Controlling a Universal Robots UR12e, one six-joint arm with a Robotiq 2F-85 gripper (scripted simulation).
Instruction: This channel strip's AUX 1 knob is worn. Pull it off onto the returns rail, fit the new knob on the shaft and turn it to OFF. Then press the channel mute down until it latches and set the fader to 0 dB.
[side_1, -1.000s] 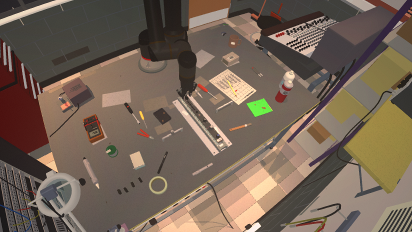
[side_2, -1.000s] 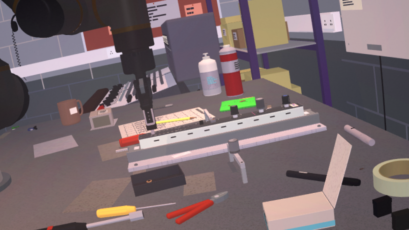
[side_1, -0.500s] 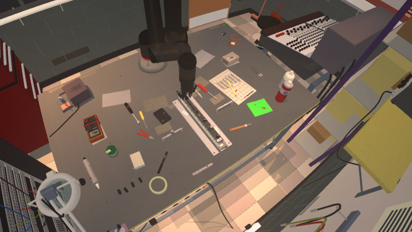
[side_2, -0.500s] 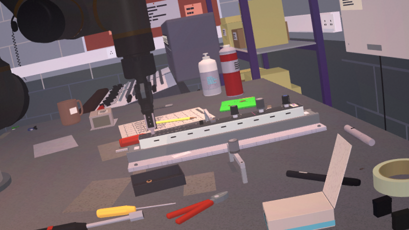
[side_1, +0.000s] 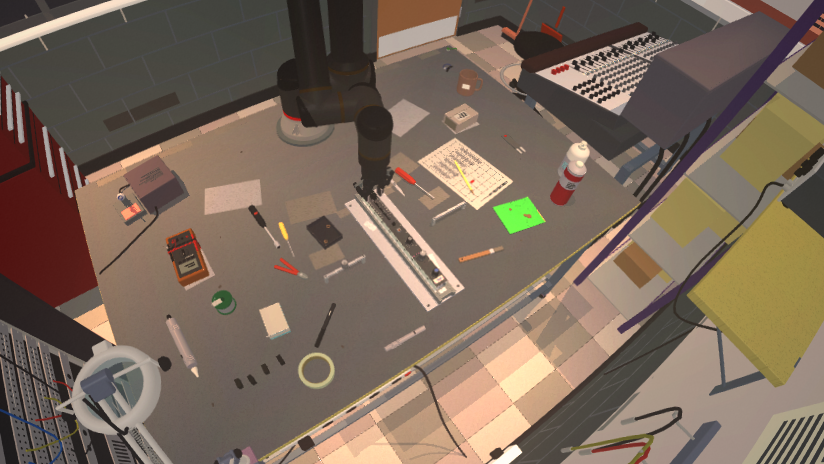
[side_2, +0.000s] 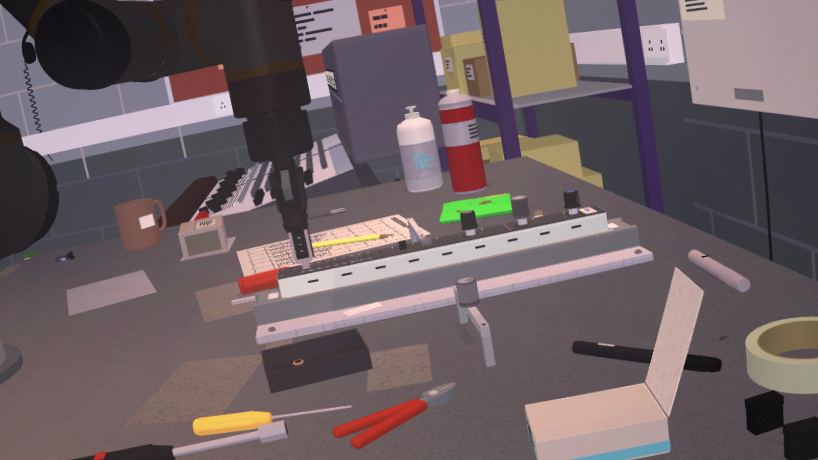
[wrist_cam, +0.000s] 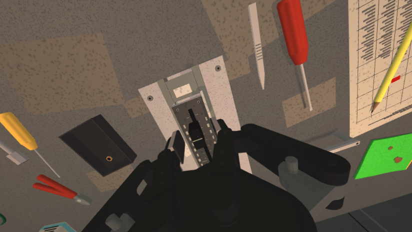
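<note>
The black fader cap (wrist_cam: 196, 135) sits in its slot at the near end of the channel strip (side_1: 403, 242) (side_2: 446, 252). My gripper (wrist_cam: 197, 144) (side_2: 301, 260) (side_1: 369, 193) is lowered over that end with its fingers on either side of the cap. It is open and holds nothing. Three knobs stand on the far half of the strip (side_2: 468, 220) (side_2: 519, 207) (side_2: 571, 199). A grey knob (side_2: 466, 289) stands on the pale rail (side_2: 400, 306) in front of the strip.
Behind the strip lie a printed sheet with a yellow pencil (side_2: 349, 240), a red screwdriver (wrist_cam: 292, 34) and a green pad (side_2: 476, 207). A black box (side_2: 314, 360), red pliers (side_2: 394, 420) and a yellow screwdriver (side_2: 234, 422) lie in front.
</note>
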